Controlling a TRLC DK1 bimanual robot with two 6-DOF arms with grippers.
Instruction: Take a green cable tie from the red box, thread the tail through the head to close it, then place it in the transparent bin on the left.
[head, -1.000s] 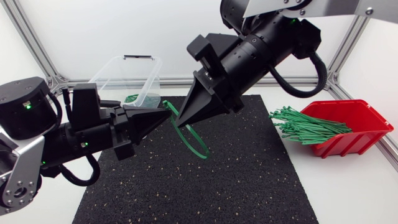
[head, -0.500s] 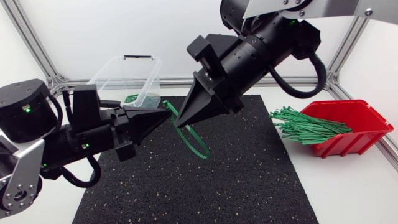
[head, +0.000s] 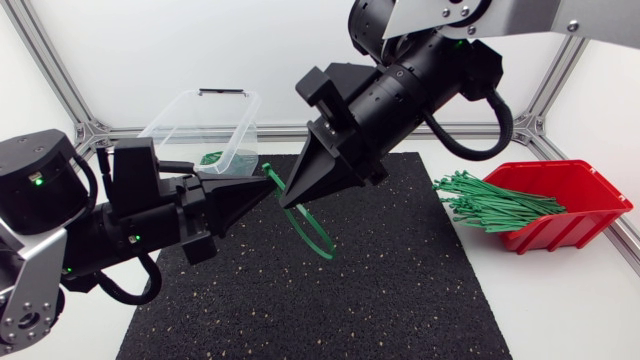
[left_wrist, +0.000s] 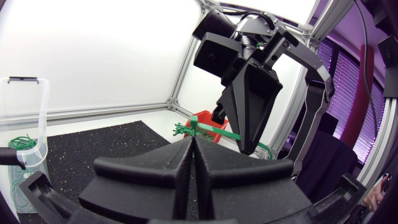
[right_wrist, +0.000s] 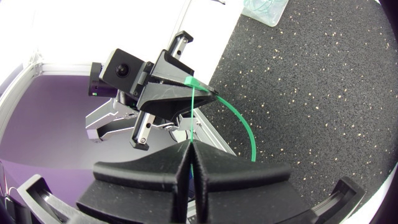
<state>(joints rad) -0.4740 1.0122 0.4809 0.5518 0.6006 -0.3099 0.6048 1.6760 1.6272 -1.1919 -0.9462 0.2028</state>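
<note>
Aloft, left gripper (head: 266, 186) and right gripper (head: 290, 200) each tight on the green cable tie (head: 316, 236) above the speckled black mat (head: 400, 290).

Arms: two, a left arm (head: 60, 225) and a right arm (head: 425, 70).
Grippers: two, the left gripper (head: 268, 188) and the right gripper (head: 290, 197), one to each arm.
Fingers (head: 240, 194): four in all, two on each gripper.
Red box (head: 585, 200): one.
Transparent bin (head: 205, 120): one.
Black mat (head: 400, 290): one, lying on the surface (head: 565, 305).
Tie in the air: one green cable tie (head: 312, 233), at the two grippers' tips.
Ties at the red box: one bundle (head: 490, 200), too many and too tangled to count from where I stand.
Ties in the bin: green coils (head: 212, 157) show through the wall; how many, I cannot tell.
</note>
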